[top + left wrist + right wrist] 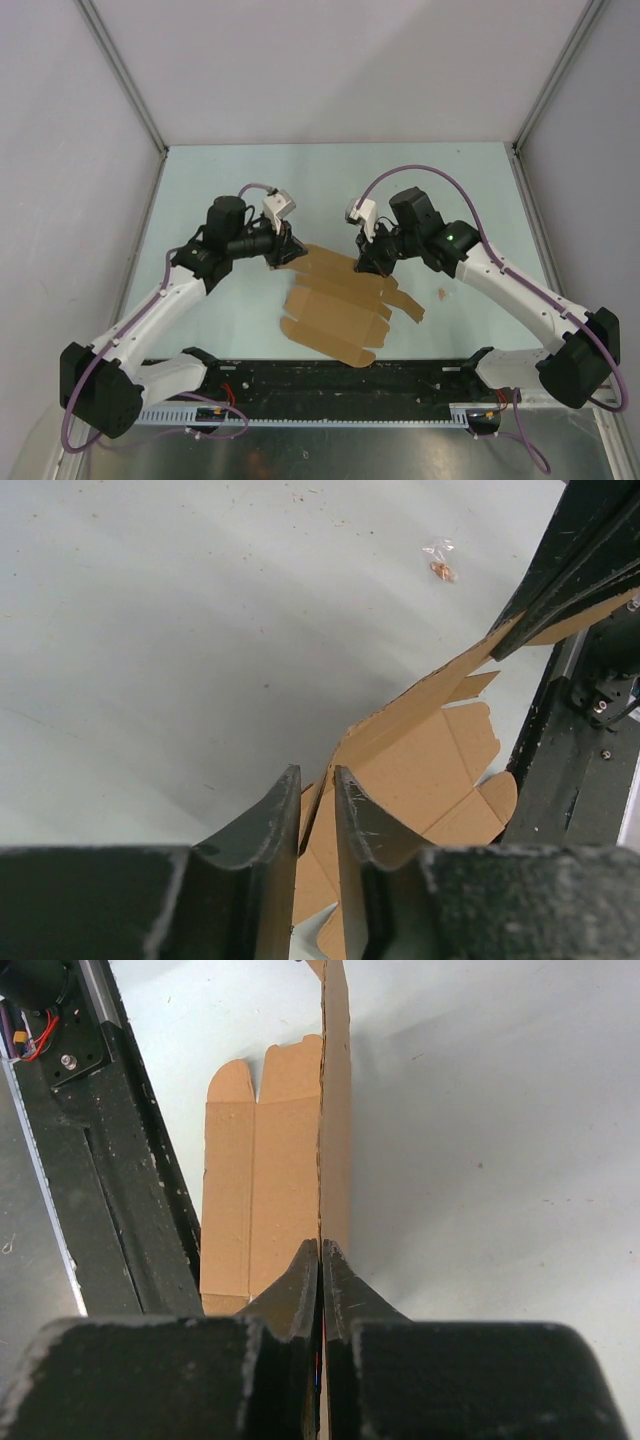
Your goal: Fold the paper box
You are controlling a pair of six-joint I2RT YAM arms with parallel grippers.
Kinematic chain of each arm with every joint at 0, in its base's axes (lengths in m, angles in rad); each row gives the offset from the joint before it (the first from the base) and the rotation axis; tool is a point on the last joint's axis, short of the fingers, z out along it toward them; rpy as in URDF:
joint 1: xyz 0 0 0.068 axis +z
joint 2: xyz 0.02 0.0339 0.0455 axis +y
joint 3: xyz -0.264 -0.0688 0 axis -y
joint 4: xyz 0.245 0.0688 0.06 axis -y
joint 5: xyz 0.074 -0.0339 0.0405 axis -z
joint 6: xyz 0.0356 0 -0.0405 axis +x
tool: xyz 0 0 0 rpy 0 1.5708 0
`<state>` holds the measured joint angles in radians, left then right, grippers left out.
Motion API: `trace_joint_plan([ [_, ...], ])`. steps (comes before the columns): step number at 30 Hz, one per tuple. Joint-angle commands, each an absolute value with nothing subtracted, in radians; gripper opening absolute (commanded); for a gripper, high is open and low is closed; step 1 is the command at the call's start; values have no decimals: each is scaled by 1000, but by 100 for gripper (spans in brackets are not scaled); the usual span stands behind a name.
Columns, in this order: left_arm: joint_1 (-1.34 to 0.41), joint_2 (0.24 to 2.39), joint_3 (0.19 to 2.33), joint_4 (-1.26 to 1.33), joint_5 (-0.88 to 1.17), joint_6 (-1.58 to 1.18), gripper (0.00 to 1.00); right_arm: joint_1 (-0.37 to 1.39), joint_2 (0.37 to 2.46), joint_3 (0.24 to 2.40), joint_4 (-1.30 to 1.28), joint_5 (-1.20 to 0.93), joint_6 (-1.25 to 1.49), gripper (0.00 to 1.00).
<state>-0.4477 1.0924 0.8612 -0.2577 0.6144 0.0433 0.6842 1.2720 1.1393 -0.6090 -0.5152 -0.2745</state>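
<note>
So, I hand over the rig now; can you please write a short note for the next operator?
Left gripper: jaws slightly apart, astride the far edge of the paper box; no sure pinch.
Right gripper: shut on that same edge, holding it up.
Paper box: a flat die-cut sheet, mostly held up off the table between the arms.
Done: far edge raised.
To do: all the folds; no box shape yet.

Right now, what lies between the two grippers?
The paper box: its unfolded brown sheet spans the gap from the left gripper to the right gripper, with nothing else there. The top view shows it best.
</note>
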Motion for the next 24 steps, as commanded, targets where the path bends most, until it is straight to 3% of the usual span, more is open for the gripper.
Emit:
trace_joint_plan([
  [1, -468, 1089, 913, -276, 600, 95, 23, 692, 1261, 1180, -606, -534, -284, 0],
  [10, -555, 1083, 960, -337, 393, 42, 12, 736, 1256, 1180, -578, -440, -236, 0],
  [16, -623, 1123, 1018, -411, 198, -21, 12, 772, 1261, 1180, -558, -394, -213, 0],
  [24, -676, 1173, 1042, -485, 89, -103, 14, 779, 1264, 1178, -545, -371, -199, 0],
])
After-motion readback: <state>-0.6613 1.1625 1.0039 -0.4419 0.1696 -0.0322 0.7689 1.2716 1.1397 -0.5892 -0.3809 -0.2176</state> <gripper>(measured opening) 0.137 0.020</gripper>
